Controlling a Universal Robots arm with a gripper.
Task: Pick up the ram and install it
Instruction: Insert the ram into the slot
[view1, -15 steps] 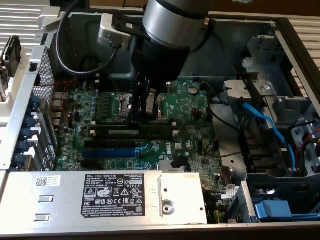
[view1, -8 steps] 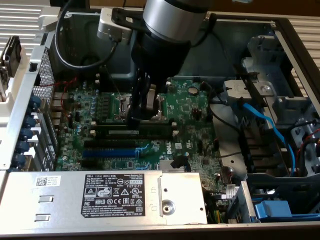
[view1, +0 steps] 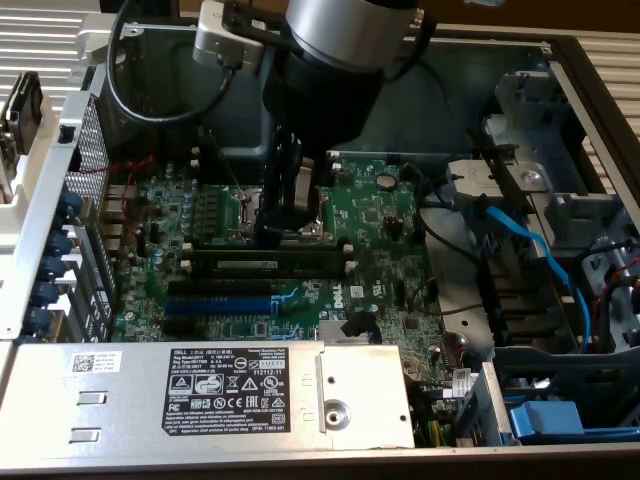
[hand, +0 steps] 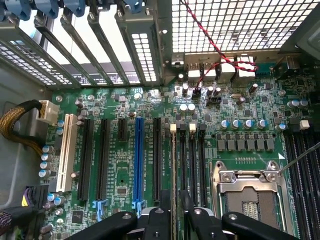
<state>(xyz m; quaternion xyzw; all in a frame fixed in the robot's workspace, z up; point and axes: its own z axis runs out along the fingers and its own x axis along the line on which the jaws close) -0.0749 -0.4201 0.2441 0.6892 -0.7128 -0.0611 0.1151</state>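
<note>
My claw (hand: 175, 200), made of matte black hinged links, hangs low over the green printed motherboard (hand: 120, 100) inside an open grey steel computer case (view1: 300, 85); in the exterior view the claw (view1: 278, 225) descends from a glossy black and silver wrist. The ram (hand: 173, 160), a long, narrow dark green circuit-board stick, stands on edge directly under the claw; in the wrist view it appears as a thin green strip running along a slot. Whether the claw is clenched on the stick or released, I cannot tell. In the exterior view the ram (view1: 262, 263) shows its flat face with a small white label, lying along a long black plastic memory slot; whether it is fully seated I cannot tell. Three more black memory slots (hand: 192, 160) with pale end clips run parallel, just beside it, between the stick and the square bright-metal processor socket (hand: 250, 195). On the stick's other side lie a black expansion slot, then the long blue plastic expansion slot (hand: 138, 160), then a white plastic slot (hand: 65, 155); all are ribbed and straight. Rows of small cylindrical silver-topped capacitors (hand: 245, 123) stand near the socket; a twisted red and black wire (hand: 210, 45) crosses a perforated metal wall (hand: 225, 20). A brushed silver box with a black printed label (view1: 225, 385) lies along the near edge; a glossy blue cable (view1: 525, 245) curves at the exterior view's right.
</note>
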